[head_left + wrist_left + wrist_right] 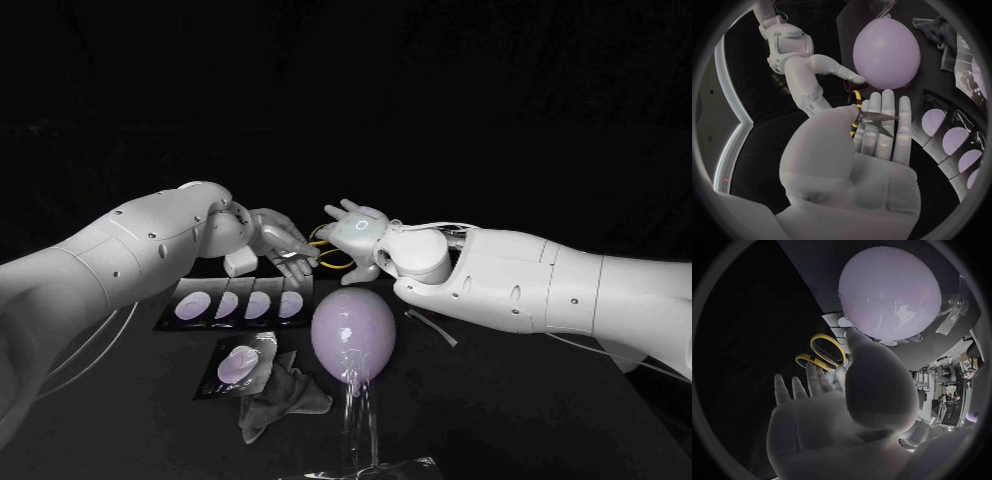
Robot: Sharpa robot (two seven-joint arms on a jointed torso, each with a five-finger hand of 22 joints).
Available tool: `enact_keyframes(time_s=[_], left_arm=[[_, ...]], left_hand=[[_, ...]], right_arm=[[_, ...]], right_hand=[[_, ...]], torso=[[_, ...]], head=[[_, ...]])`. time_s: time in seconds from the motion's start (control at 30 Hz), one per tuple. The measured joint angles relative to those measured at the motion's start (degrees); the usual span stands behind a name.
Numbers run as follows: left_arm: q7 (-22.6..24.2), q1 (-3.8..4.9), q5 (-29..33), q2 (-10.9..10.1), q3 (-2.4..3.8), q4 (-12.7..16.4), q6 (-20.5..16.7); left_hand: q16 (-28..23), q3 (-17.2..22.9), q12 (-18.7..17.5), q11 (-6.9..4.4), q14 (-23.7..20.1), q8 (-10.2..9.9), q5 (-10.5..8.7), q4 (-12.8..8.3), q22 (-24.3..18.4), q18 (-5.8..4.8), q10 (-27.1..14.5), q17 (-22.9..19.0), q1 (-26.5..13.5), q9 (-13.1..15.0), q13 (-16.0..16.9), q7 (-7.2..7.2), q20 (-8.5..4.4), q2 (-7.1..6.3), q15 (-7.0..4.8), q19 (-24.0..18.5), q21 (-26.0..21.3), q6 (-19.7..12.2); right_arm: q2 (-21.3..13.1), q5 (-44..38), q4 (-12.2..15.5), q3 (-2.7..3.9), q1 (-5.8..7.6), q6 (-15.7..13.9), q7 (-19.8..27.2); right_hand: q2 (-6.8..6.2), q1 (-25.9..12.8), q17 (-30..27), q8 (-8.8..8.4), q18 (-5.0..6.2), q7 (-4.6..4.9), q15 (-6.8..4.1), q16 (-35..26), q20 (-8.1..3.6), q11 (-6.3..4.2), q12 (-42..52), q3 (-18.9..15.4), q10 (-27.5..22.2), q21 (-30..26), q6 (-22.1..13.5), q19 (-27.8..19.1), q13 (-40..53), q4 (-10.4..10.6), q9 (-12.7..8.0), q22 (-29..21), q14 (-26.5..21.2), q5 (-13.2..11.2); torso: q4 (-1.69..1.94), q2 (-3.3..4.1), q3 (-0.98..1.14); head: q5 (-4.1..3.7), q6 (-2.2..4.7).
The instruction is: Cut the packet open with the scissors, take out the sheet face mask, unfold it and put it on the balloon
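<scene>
Steel scissors [877,118] with yellow loop handles, between two hands.
The left hand [873,150] pins the blades under its thumb on straight fingers; the right hand [361,231] is open and grips nothing.

A black table [505,420] spreads below the left hand [277,240] and the right hand [361,228] and reaches from them toward the camera. Beyond both hands stands a black backdrop [346,80], plain and dark. Where the table ends and the backdrop begins cannot be told there. In the right wrist view the table past the right hand shows dull grey, with a straight edge and blackness beyond it.
</scene>
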Motion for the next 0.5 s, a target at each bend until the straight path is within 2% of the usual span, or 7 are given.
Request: enact_keyframes(time_s=[0.07,0.1,0.2,0.33,0.47,0.5], left_arm=[[-0.16,0.01,0.04,-0.03,0.0,0.02,-0.01],[-0.23,0.01,0.05,-0.06,0.0,0.03,-0.01],[-0.43,0.01,0.04,-0.2,0.0,0.05,-0.01],[-0.61,0.0,-0.02,-0.39,-0.02,0.04,-0.01],[-0.74,0.0,-0.06,-0.47,-0.03,0.01,-0.02],[-0.77,0.0,-0.07,-0.49,-0.03,0.0,-0.03]], left_hand=[[0.0,0.11,0.0,0.0,0.0,0.0,0.0,-0.11,0.0,0.0,0.0,0.0,0.0,0.0,0.0,0.0,0.0,0.0,0.0,0.0,0.0,0.0],[0.0,1.82,0.0,0.0,0.0,-0.07,-0.13,-1.82,0.0,0.0,0.0,0.0,-0.34,0.0,0.0,0.0,0.0,-0.34,0.01,0.0,0.0,0.0],[0.0,1.82,0.0,0.0,0.0,-0.08,-0.22,-1.82,0.0,-0.01,-0.01,0.0,-0.52,0.0,0.0,0.0,0.0,-0.52,0.01,0.0,0.0,0.0],[0.0,1.82,0.0,0.01,0.0,-0.09,-0.21,-1.82,0.0,-0.03,-0.01,0.0,-0.52,0.0,0.0,0.0,0.0,-0.52,0.02,0.0,0.0,0.0],[0.0,1.82,0.0,0.0,0.0,0.11,0.0,-1.82,-0.01,-0.04,-0.01,-0.01,-0.52,0.0,0.0,0.0,0.0,-0.51,0.02,0.0,0.0,0.0],[0.0,1.82,0.0,-0.01,0.0,0.12,0.0,-1.82,-0.01,-0.04,0.0,-0.01,-0.51,-0.01,0.01,0.0,0.0,-0.51,0.02,0.0,0.0,0.0]], right_arm=[[-0.66,0.33,0.62,0.0,0.0,-1.14,0.17],[-1.02,0.6,0.92,0.01,0.0,-1.73,0.29],[-2.18,2.05,1.65,0.17,0.01,-4.12,0.82],[-3.54,5.18,2.42,0.46,0.07,-8.06,1.92],[-4.8,8.93,3.38,0.84,0.21,-11.35,3.31],[-5.13,9.73,3.64,0.91,0.25,-11.85,3.63]], right_hand=[[-0.34,0.38,0.11,0.0,-0.01,0.22,0.31,0.0,0.16,0.61,-0.08,0.1,0.66,0.0,0.23,0.46,0.05,0.1,0.08,0.1,0.31,0.0],[-0.12,1.39,0.25,0.0,-0.01,0.59,0.34,0.0,0.06,0.77,0.08,0.63,1.65,0.0,0.59,0.97,0.13,0.11,0.16,0.24,0.71,0.0],[0.45,3.61,0.68,0.69,-0.02,1.59,0.81,0.43,-0.04,1.5,0.48,1.22,4.45,0.57,2.25,2.14,0.44,0.0,0.88,0.67,1.93,0.0],[1.36,5.84,0.99,1.46,-0.08,2.35,1.57,0.58,-0.06,2.33,0.92,2.23,8.27,1.03,5.33,3.82,0.64,-0.03,1.83,1.19,3.19,0.34],[1.77,6.39,0.99,2.22,-0.33,2.69,2.24,0.58,-0.03,2.66,1.34,2.29,12.74,1.12,8.44,4.12,0.88,-0.08,2.74,1.2,3.42,0.34],[1.77,6.39,0.99,2.45,-0.33,2.83,2.69,0.58,-0.03,2.77,1.37,2.26,13.52,1.12,9.06,4.12,0.88,-0.05,2.9,1.14,3.43,0.33]], torso=[[0.0,0.01,0.0],[0.0,0.01,0.0],[0.0,0.01,0.0],[-0.02,0.01,0.0],[-0.02,0.0,0.02],[-0.02,-0.01,0.02]], head=[[0.01,0.01],[0.01,0.01],[0.01,0.01],[0.11,0.04],[0.15,0.03],[0.15,0.02]])
